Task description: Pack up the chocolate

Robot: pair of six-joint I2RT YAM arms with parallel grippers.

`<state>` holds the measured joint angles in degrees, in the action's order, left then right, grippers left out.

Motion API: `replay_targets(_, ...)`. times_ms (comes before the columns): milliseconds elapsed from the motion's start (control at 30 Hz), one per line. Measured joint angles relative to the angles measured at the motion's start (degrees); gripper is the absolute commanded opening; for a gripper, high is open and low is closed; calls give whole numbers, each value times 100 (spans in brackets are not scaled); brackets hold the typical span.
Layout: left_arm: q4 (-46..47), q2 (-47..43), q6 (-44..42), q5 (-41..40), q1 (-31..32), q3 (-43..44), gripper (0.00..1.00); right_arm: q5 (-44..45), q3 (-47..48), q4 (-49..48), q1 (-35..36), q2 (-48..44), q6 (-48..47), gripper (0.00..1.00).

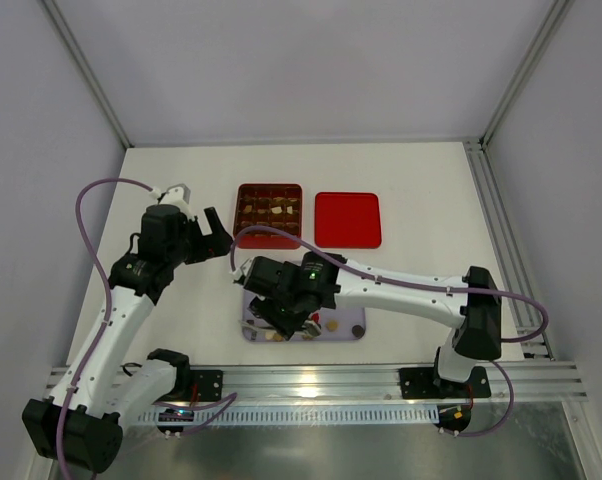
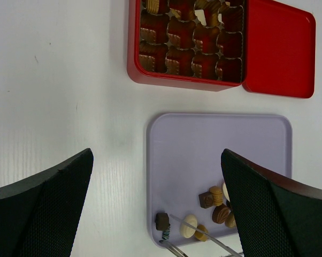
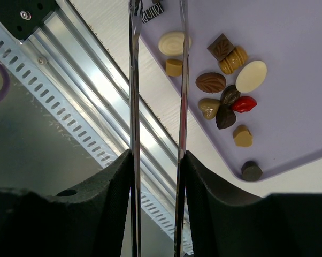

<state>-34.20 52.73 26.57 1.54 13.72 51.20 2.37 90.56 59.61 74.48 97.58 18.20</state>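
White table (image 1: 421, 180), overhead view: three containers at centre frame.

Red box (image 2: 133, 48), top of the left wrist view: open, with a grid of compartments. Pale and tan pieces sit in the topmost compartments; the rows below them cannot be read clearly.

Red lid (image 2: 281, 48): lies flat, a small gap from the box's right side.

Lilac tray (image 2: 220, 150): below the box and apart from it. Its upper part is bare and its load is bunched along the lower edge.

Chocolate (image 3: 210, 82): loose on the tray, upper right of the right wrist view. The pieces are small and mixed:
- a ribbed cream oval
- a plain white oval
- tan hearts and a tan cube
- dark brown leaf-stamped pieces
- one red, lip-shaped piece
- one dark round piece alone at the tray's corner

Right gripper (image 3: 155, 160): its fingers press on the outsides of the clear tongs (image 3: 134, 80). The two blades run up the frame with a gap between them. A dark striped piece (image 3: 151, 12) sits between the tips at the tray's edge; I cannot tell whether it is pinched. The ribbed cream oval and the tan cube also lie between the blades, the other pieces to the right of them, none touching them.

Left gripper (image 2: 156, 160): jaws spread wide, nothing between them, above the table to the left of the red box.
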Motion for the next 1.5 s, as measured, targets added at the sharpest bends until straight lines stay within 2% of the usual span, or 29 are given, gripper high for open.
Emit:
replay_targets(467,0,0,0,0,0,0,100,2,118,0,2,323,-92,44)
replay_targets(700,0,0,0,-2,0,0,100,7,157,-7,4,516,-157,39)
replay_targets(900,0,0,0,0,0,0,100,42,160,-9,4,520,-160,33)
replay_targets(1500,0,0,0,-2,0,0,100,328,181,13,-212,358,-160,32)
